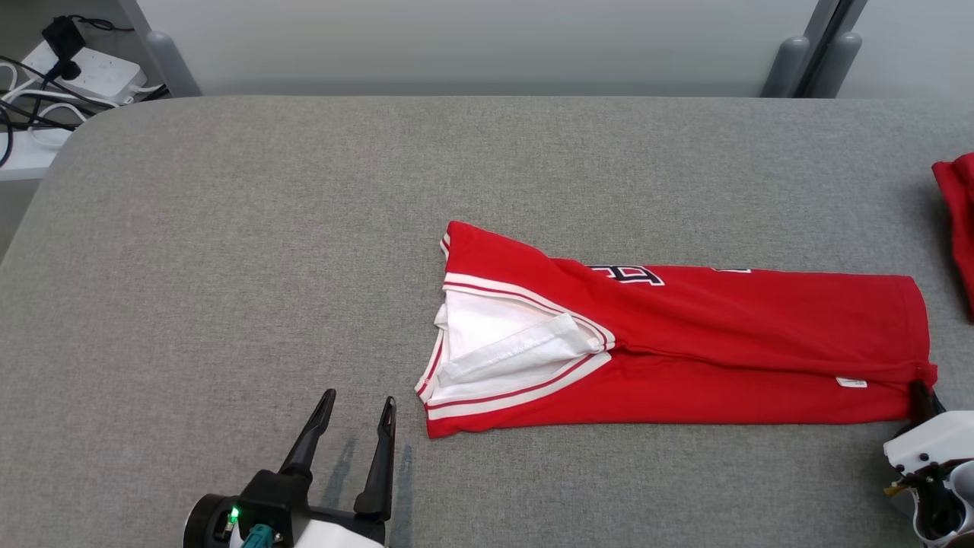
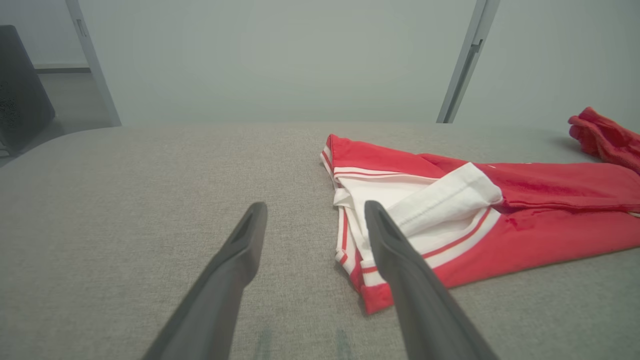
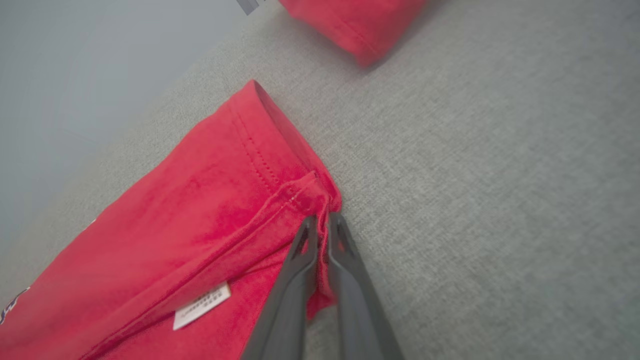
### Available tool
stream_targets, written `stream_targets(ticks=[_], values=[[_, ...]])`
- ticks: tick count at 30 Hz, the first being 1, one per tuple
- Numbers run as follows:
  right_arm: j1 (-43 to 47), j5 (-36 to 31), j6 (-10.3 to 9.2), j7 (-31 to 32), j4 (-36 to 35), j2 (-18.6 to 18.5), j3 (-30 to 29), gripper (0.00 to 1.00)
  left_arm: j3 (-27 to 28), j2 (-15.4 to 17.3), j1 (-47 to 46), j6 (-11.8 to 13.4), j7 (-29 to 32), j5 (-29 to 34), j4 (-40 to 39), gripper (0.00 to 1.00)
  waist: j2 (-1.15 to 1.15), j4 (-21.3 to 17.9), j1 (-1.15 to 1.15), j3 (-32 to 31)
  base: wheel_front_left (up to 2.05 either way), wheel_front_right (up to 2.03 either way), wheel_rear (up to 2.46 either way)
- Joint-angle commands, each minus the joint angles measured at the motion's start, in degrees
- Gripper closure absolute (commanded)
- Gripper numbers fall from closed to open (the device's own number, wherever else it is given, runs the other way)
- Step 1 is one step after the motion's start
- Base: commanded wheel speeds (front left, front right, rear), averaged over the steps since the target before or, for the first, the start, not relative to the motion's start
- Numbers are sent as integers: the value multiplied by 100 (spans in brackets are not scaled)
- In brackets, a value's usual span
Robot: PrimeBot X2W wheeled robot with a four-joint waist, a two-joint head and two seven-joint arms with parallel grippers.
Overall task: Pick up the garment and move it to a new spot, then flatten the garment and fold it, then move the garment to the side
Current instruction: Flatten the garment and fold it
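Observation:
The garment [image 1: 685, 342] is a red shirt with a white, red-striped collar, lying folded lengthwise across the grey table, collar end to the left. My right gripper [image 1: 923, 392] sits at its lower right hem corner. In the right wrist view the right gripper [image 3: 322, 220] is shut on the garment [image 3: 210, 220], pinching the hem corner beside a small white label. My left gripper [image 1: 359, 407] stands open over bare table just left of the collar. Seen from the left wrist, the left gripper [image 2: 315, 212] is apart from the garment [image 2: 500, 225], whose collar lies behind the right finger.
A second red cloth [image 1: 959, 221] lies at the table's right edge, seen also as the red cloth [image 3: 355, 25] and the red cloth [image 2: 602, 135]. A power strip with cables [image 1: 68, 72] sits beyond the table's far left corner. Bare grey table [image 1: 228, 266] stretches left.

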Motion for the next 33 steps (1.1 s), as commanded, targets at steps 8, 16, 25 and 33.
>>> stream_targets(ticks=[8,16,25,33], values=[[-38,299,0,-183,-232,-340,411,100,220,2,-252,-22,-59,-29,-135,0,0,45,0,-79,0,0,0],[44,466,0,-242,-994,-655,1034,100,166,2,-144,65,-59,-172,-179,0,0,-13,0,-328,0,0,0],[106,575,0,-251,-2209,-829,1689,100,146,2,-138,122,-59,-259,-200,0,0,119,0,-570,0,0,0],[101,567,0,13,-2945,-743,2073,100,123,2,-125,117,-59,-343,-164,0,0,471,0,-687,0,0,0]])
